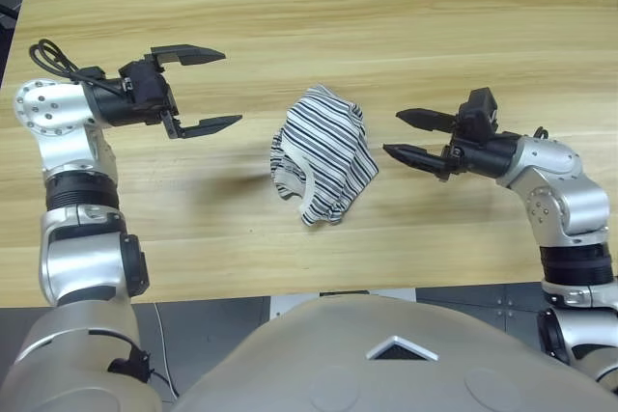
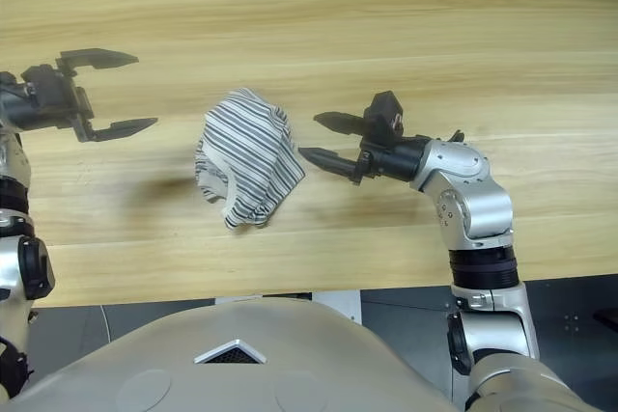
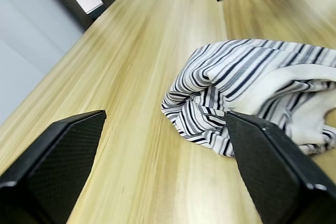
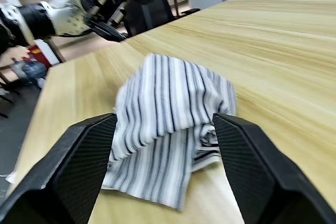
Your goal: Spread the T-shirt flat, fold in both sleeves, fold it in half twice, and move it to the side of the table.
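The left hand (image 1: 232, 87) is hovering over the worktop (image 1: 406, 7) on the left. Its two fingers are standing wide apart, gripping nothing and pointing toward the cloth, with a clear gap between them and it. In the middle, the striped T-shirt (image 1: 323, 153) is lying on the worktop as a crumpled heap, doubled over itself, with a pale band curling along its near edge. On the right, the right hand (image 1: 392, 132) is hanging just beside the heap. Its fingers are also parted and empty, and their tips are aiming at the shirt's edge without seeming to touch it.

Judging by the heap, the first step, spreading the shirt flat, is only just being approached, and no part of the cloth is lying smooth. The next move is probably calling for each hand to come down on an opposite side of the heap. Each would need to pinch only the top layer and draw outward, so that the folds open instead of dragging as one lump.

The bunching is hiding both sleeves and the shirt's outline. Whether the pale band is collar or hem is hard to tell. How many layers are lying under the top fold is not showing either.
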Robot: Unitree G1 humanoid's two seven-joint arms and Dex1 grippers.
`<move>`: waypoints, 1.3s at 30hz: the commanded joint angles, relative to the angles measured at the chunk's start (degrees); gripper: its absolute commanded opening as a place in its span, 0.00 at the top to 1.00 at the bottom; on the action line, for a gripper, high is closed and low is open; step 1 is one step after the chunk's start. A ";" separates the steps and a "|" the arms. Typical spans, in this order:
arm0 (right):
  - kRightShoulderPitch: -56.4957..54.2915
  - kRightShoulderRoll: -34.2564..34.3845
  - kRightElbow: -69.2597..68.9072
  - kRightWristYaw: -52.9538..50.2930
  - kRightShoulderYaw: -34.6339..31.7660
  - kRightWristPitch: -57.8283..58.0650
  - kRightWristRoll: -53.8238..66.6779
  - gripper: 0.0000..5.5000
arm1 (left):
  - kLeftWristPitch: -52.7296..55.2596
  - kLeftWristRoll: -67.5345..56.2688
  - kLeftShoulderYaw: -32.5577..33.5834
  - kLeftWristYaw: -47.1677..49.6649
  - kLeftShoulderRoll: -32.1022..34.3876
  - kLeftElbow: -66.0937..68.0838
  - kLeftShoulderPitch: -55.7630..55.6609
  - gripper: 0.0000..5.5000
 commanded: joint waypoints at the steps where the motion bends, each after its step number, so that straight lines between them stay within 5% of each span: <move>1: 3.17 -2.67 -7.41 -1.38 3.34 3.13 -0.92 0.39 | 0.35 -0.92 -0.37 -0.99 2.58 -5.53 4.68 0.24; 8: 7.97 -3.68 -6.75 -4.18 17.81 -18.86 -22.69 0.39 | 0.25 -0.09 -0.66 0.77 3.05 -8.92 7.78 0.24; 17: 4.10 -4.64 6.02 -10.89 26.92 -70.89 -45.97 0.39 | 3.64 0.55 -1.45 2.34 3.35 -12.95 7.34 0.24; 24: -0.36 0.59 17.98 -18.75 28.97 -80.17 -55.52 0.39 | 5.81 0.74 -1.72 4.03 3.59 -15.66 7.82 0.24; 39: -8.04 7.92 30.08 -34.64 32.10 -81.36 -74.75 0.39 | 8.75 0.92 -2.16 5.92 4.16 -18.55 8.54 0.24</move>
